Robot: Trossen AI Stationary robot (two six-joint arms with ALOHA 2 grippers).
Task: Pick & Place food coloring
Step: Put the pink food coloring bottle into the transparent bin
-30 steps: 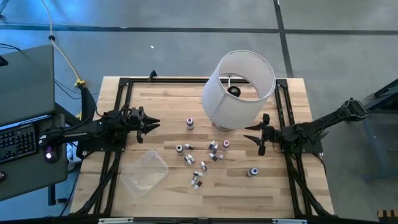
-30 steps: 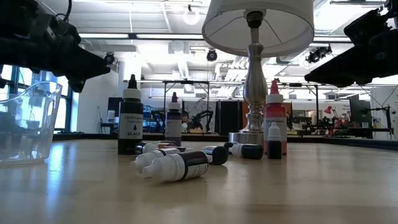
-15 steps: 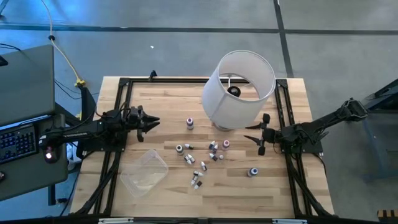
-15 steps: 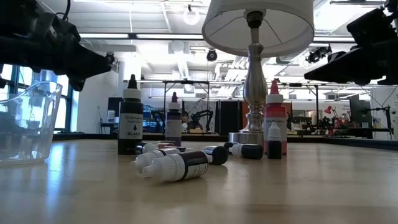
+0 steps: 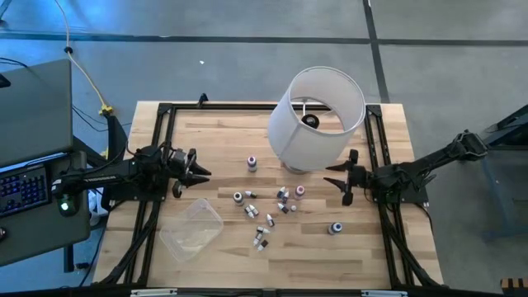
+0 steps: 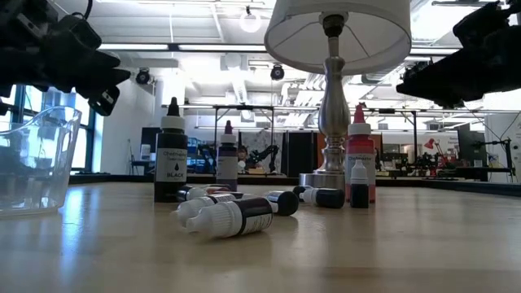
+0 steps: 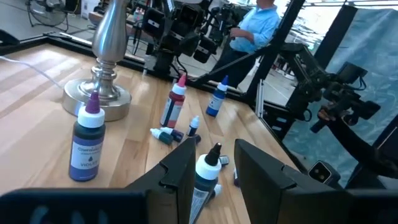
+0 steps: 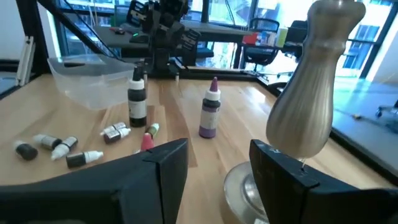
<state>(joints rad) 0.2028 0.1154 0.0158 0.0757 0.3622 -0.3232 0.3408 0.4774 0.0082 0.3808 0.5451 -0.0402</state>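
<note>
Several small food coloring bottles [image 5: 268,210] are scattered on the middle of the wooden table. Some stand upright on their bases, such as a black one [image 6: 172,159], a violet one [image 7: 87,146] and a red one [image 6: 360,159]. Others lie on their sides [image 6: 232,218]. My left gripper [image 5: 196,171] hovers open at the table's left, well short of the bottles. My right gripper [image 5: 332,176] hovers open at the right, beside the lamp. Both point level toward the middle with nothing between their fingers [image 7: 180,168] [image 8: 168,162].
A lamp with a big white shade [image 5: 318,120] and silver foot [image 8: 311,93] stands at the far middle-right. A clear plastic tub [image 5: 194,227] sits near the left front. A black frame [image 5: 165,111] runs along the table's edges. A person shows beyond the table [image 7: 258,22].
My left gripper has swung in place, its fingers turning somewhat toward the table's near edge. The bottles have not moved.
</note>
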